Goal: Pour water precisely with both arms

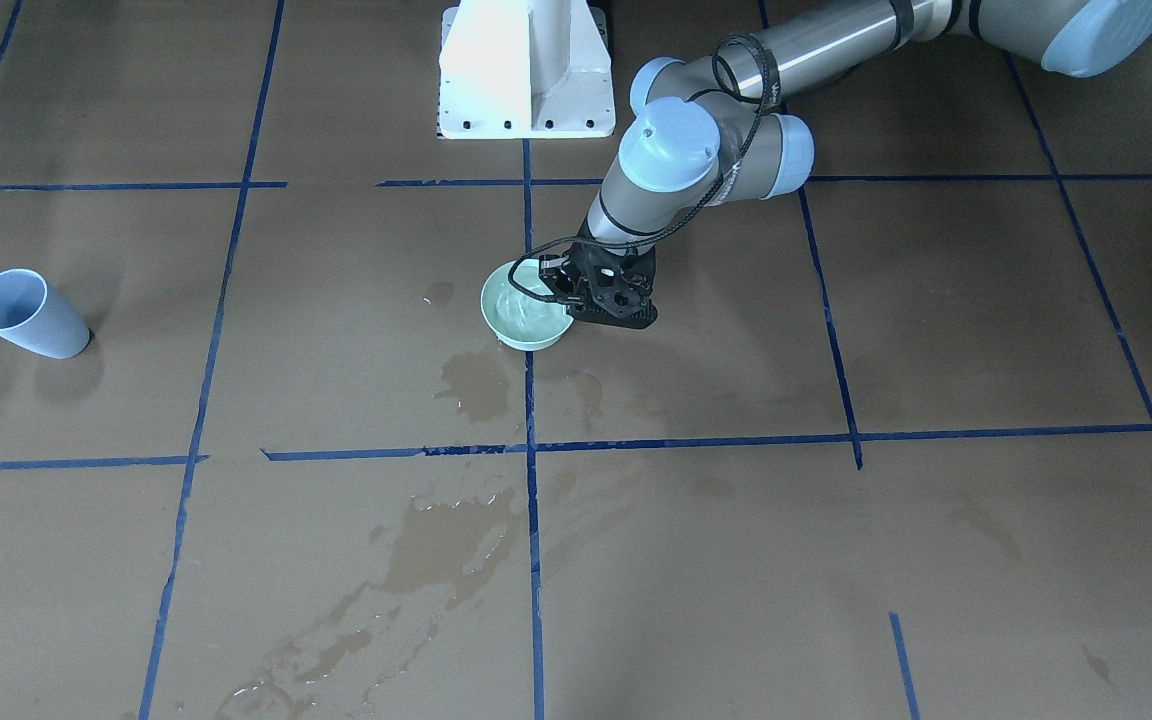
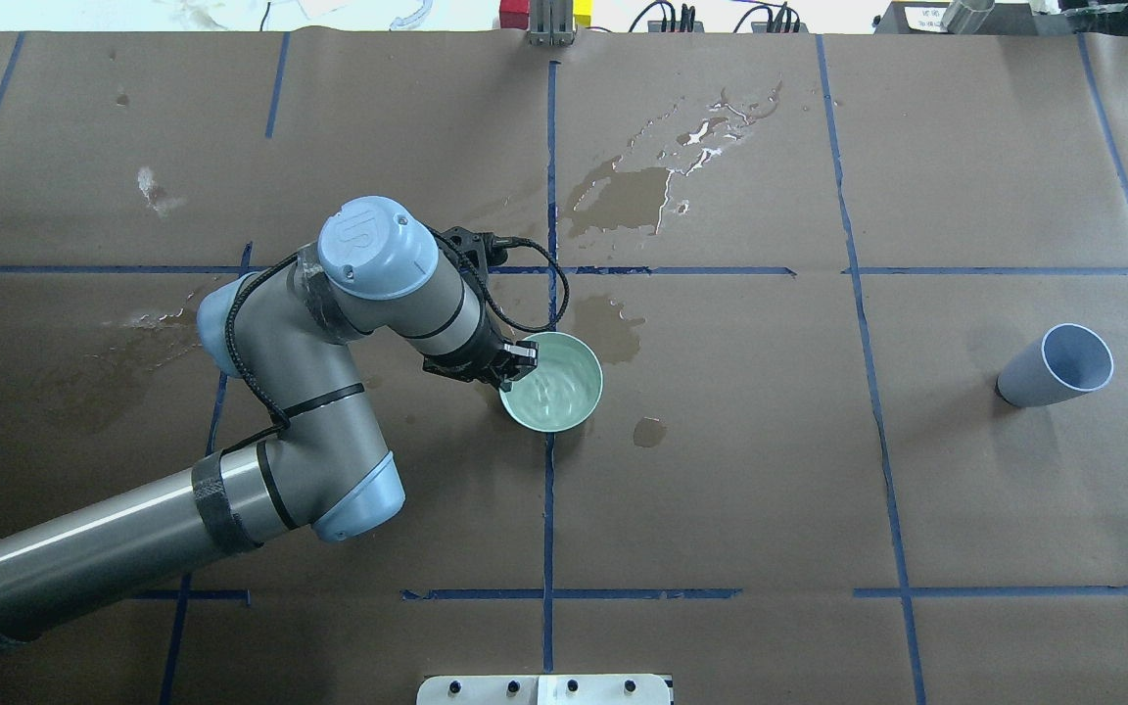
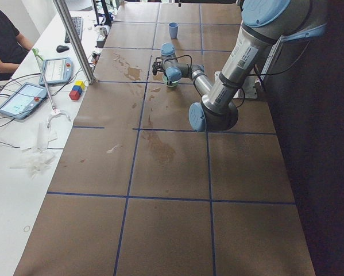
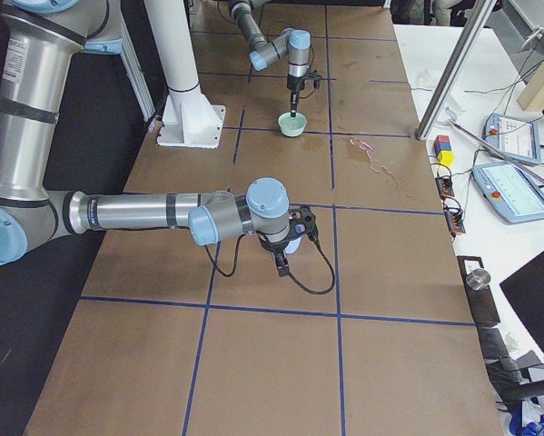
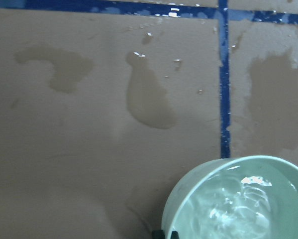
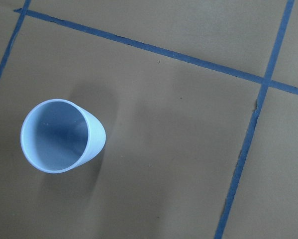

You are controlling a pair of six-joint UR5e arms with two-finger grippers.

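Left gripper [image 2: 517, 360] is narrow, clamped on the rim of the mint-green bowl [image 2: 599, 384], on the rim's side toward my left arm [image 2: 280, 411]. Left wrist view: black fingertips [image 5: 161, 234] show at the bottom edge, right against the bowl's wall. Water [image 2: 554, 390] sits inside the bowl, clear, rippled, with glints. Can't tell whether the bowl rests on the table or is lifted a little. The bowl is near the table's middle, over the central blue tape line [image 2: 548, 509] and just on my side of a cross line. My left arm comes in low from my left, elbow bent, wrist pointing down at the bowl.

The right gripper [image 4: 285, 252] shows only in the right-side view, high over the table at the end of my right arm [image 4: 135, 211]. From there I can't tell whether it is wide or narrow. The right wrist camera looks down into the pale blue cup [image 2: 1054, 367], which stands upright with its mouth up, well apart from the bowl, toward my right.

Brown paper [image 2: 721, 470] covers the table. Dark wet stains [image 2: 623, 191] spread beyond the bowl, with a small wet spot [image 2: 649, 431] just beside it. The white pedestal [image 1: 526, 70] stands at my edge of the table.
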